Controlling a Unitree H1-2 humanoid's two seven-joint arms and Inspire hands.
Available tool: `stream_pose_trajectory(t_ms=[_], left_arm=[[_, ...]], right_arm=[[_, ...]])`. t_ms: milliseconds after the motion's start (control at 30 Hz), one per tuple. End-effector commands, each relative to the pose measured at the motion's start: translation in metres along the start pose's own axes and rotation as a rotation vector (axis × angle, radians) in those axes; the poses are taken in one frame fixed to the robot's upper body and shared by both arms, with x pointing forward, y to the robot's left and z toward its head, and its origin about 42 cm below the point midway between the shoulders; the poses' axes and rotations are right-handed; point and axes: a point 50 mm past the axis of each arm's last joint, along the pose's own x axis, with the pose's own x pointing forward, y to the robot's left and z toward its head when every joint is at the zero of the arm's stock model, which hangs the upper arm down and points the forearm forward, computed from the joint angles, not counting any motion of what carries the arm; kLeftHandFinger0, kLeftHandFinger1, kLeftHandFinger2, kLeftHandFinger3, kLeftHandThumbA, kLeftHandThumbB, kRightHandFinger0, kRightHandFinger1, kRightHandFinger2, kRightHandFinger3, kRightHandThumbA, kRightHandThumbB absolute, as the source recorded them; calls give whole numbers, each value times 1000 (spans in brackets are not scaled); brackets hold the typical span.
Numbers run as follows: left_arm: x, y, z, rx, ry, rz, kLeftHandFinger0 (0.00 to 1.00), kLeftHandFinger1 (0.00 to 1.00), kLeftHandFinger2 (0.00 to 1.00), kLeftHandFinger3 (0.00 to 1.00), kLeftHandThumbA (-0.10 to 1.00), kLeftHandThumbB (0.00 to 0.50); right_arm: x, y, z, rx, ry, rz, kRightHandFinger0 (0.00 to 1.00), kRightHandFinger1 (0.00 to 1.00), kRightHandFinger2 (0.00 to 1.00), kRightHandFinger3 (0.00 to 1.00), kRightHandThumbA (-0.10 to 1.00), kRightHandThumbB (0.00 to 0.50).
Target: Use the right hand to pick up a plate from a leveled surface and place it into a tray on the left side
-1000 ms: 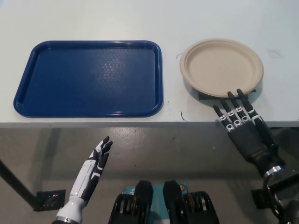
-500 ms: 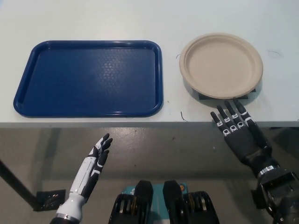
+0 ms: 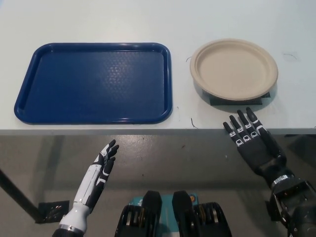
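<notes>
Plate, round and beige paper (image 3: 234, 70), is sitting just past my black right hand (image 3: 252, 140), which I am holding open, fingers spread, touching nothing. White left hand (image 3: 101, 170) is resting open below the table.

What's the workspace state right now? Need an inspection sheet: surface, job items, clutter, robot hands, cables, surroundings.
Surface: white table, level, a few small dark marks near the plate.
Job's things: beige plate sits on a low dark stand at the table's right, nothing on it; blue tray at the left holds nothing.
Clutter: nothing seen.
Robot hands: right robot hand open, fingers spread, at the table's front edge just short of the plate, not touching it; left robot hand open, resting below the table edge at lower left.
Cables: nothing seen.
Surroundings: grey floor below the table; a dark table leg with a foot plate at lower left.
</notes>
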Motion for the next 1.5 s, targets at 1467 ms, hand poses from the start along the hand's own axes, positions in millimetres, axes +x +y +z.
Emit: stream_pose_trajectory(t_ms=[1467], left_arm=[[10,9,11,7,-88,-5,1000,1000,1000,1000,1000,142]], right_arm=[[93,43,32,-90,-17,14,1000,1000,1000,1000,1000,382]])
